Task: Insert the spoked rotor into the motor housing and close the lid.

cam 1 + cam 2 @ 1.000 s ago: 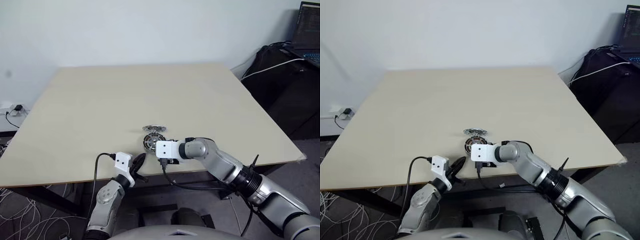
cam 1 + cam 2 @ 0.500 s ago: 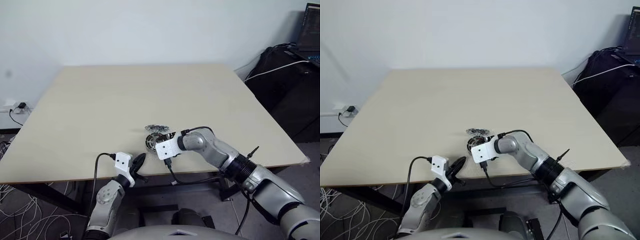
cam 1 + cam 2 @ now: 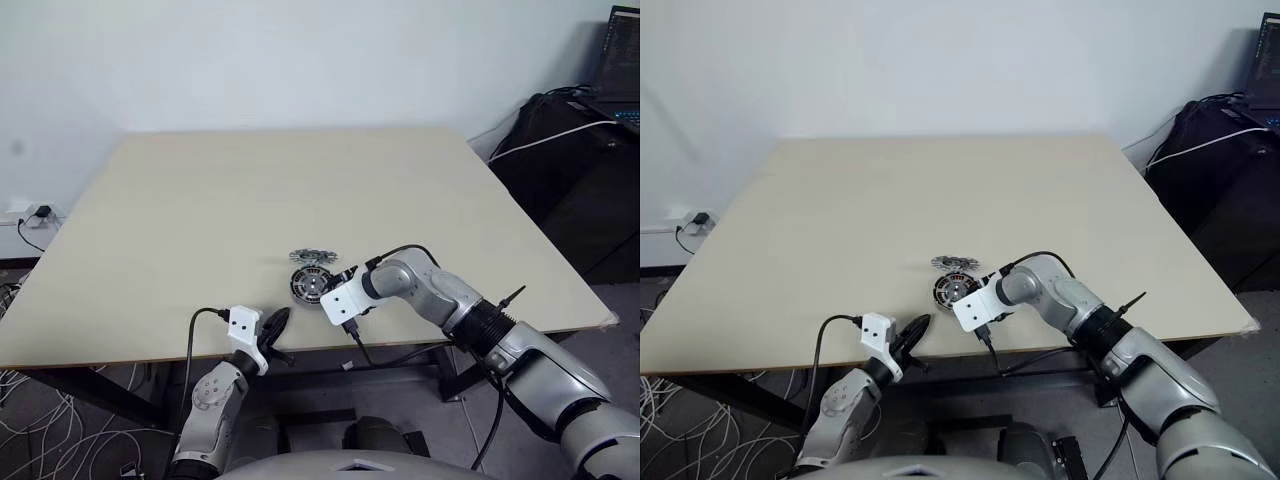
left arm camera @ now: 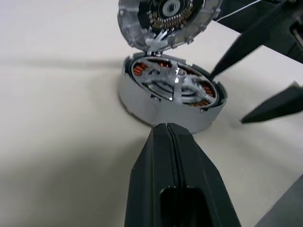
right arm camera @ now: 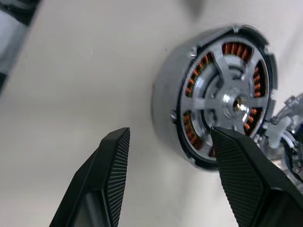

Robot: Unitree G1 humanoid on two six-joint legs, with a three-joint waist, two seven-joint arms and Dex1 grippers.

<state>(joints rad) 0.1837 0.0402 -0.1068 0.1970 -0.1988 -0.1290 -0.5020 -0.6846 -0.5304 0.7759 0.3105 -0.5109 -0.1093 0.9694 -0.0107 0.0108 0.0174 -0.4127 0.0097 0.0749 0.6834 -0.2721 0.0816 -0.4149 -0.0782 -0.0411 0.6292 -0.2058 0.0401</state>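
The right pincer [image 5: 168,182] is partly open and points down at the desk [image 3: 200,200]. It holds nothing. One finger hangs over the edge of the motor housing [image 5: 215,97] and the other is over bare desk beside it. Whether the near finger touches the housing, I cannot tell.

The left pincer [image 4: 173,137] is pressed together, with nothing in it. It sits low at the front edge of the desk and points at the housing, close to it but not touching.

The housing lies flat on the desk near the front edge, between the two arms. The spoked rotor [image 4: 176,81] is already inside it. You can see the shiny spokes and the little hub, with the orange wire coils showing through the gaps.

The lid [image 4: 165,19] is not on. It sits just behind the housing, on the far side from the robot, right up against its rim. In the left wrist view it looks tipped up.

A black bag [image 3: 560,160] and cables sit off to the right of the desk.
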